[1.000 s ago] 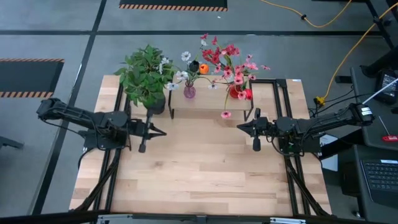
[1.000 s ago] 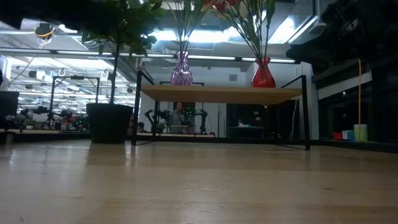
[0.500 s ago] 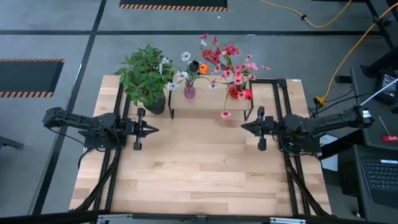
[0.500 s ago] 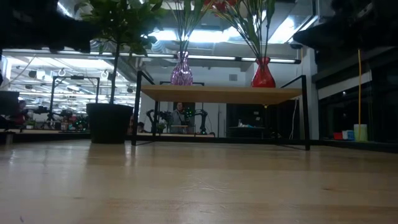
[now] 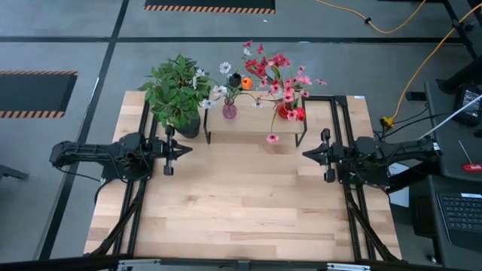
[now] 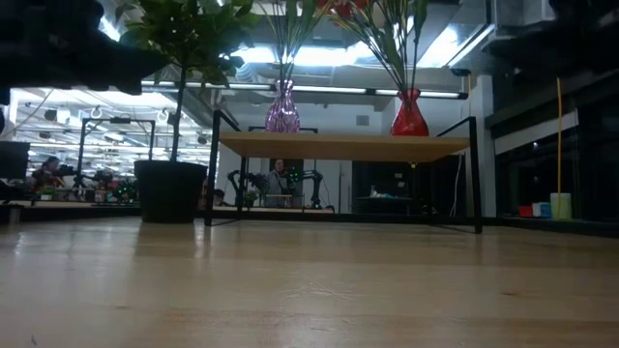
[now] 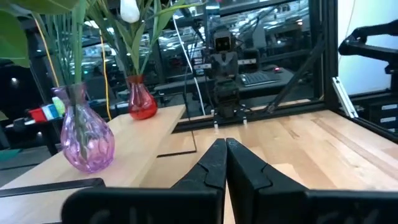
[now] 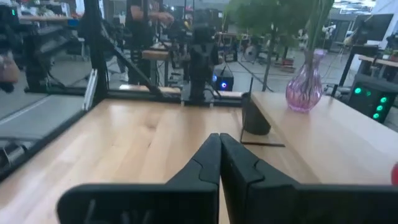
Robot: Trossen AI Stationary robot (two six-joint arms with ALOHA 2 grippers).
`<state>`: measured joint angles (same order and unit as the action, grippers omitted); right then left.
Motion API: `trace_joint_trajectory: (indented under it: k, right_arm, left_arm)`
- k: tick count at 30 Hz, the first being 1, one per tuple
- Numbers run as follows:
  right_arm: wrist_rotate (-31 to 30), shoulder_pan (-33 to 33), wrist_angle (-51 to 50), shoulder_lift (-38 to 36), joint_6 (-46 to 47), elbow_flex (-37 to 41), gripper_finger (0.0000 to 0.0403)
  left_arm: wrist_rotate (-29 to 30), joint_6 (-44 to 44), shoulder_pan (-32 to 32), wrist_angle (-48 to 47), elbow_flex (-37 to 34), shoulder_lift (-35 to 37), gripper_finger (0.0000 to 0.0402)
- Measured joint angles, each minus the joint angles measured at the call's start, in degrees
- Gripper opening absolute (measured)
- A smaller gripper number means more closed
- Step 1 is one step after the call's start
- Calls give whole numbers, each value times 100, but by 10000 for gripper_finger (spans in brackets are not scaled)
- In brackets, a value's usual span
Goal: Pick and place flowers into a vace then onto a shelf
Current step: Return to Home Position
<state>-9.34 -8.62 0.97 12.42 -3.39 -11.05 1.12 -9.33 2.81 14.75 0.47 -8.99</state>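
The shelf (image 5: 256,126) stands at the table's far side. On it stand a purple vase (image 5: 229,111) with white and orange flowers (image 5: 224,81) and a red vase (image 5: 286,111) with red and pink flowers (image 5: 273,74), stems down in the vases. One pink bloom (image 5: 273,138) shows at the shelf's near edge. My left gripper (image 5: 188,149) is shut and holds nothing, left of the shelf and pointing toward the table's right. My right gripper (image 5: 305,154) is shut and holds nothing, right of the shelf and pointing toward the table's left. In the low view both vases (image 6: 282,108) (image 6: 409,116) rest on the board (image 6: 338,146).
A leafy green plant in a black pot (image 5: 177,98) stands on the table by the shelf's left end. The bare wooden tabletop (image 5: 241,203) stretches between the arms and toward the near edge. Black frame rails (image 5: 350,218) run along both sides.
Both grippers have drawn back from the table's middle and stayed shut. The left one went toward the left edge and a little toward the far edge, sinking. The right one went toward the right edge. The vases and flowers have not moved.
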Motion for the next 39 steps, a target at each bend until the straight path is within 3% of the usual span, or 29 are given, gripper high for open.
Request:
trace_joint_trajectory:
  k: [11,19,39]
  right_arm:
    - [-66,102,-156,-1239,-552,598,4]
    - [-55,177,362,-1237,-450,1073,4]
    - [-68,525,651,-1219,-471,1067,4]
  left_arm:
    - [-397,113,695,-83,0,0,1]
    - [-537,124,1061,-128,0,-34,1]
    - [-533,849,1492,-398,0,-52,3]
